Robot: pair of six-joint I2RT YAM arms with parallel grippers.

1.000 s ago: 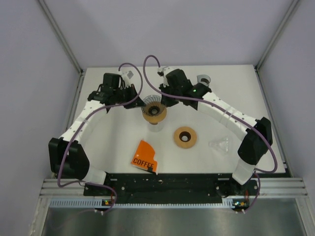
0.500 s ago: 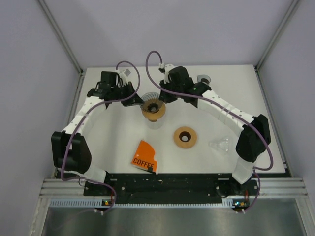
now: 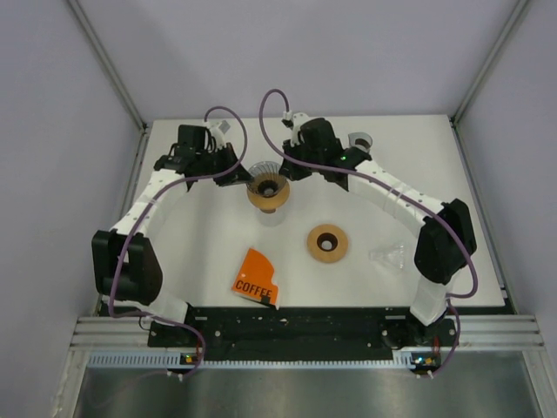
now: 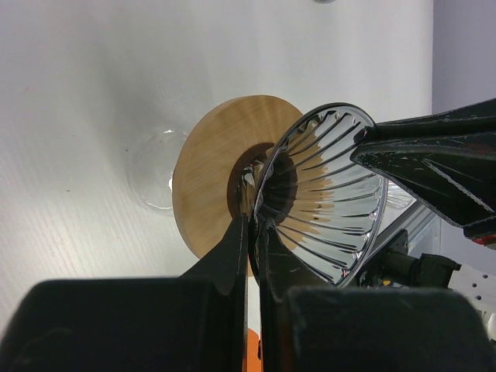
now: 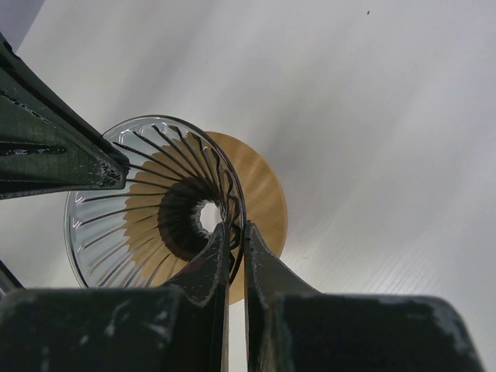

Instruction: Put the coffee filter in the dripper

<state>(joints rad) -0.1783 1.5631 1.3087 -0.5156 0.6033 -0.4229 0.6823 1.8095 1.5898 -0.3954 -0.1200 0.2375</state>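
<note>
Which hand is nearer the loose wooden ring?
Right. The right hand pinches the dripper rim on the side facing the ring; the left hand pinches the opposite rim, farther off.

Top view: bright, even, diffuse light from above; table (image 3: pixel 200 244) near white, little texture left; shadows faint, soft-edged; focus sharp across the frame; enclosure posts splay outward towards the edges. Left wrist view: left fingers (image 4: pixel 232 249) black, silhouetted, no surface detail, slightly soft; dripper (image 4: pixel 333 201) sharp, small glints along its glass ribs. Right wrist view: tabletop bright with soft grey gradients; right fingers (image 5: pixel 209 267) dark, close, blurred; dripper ribs crisp.
</note>
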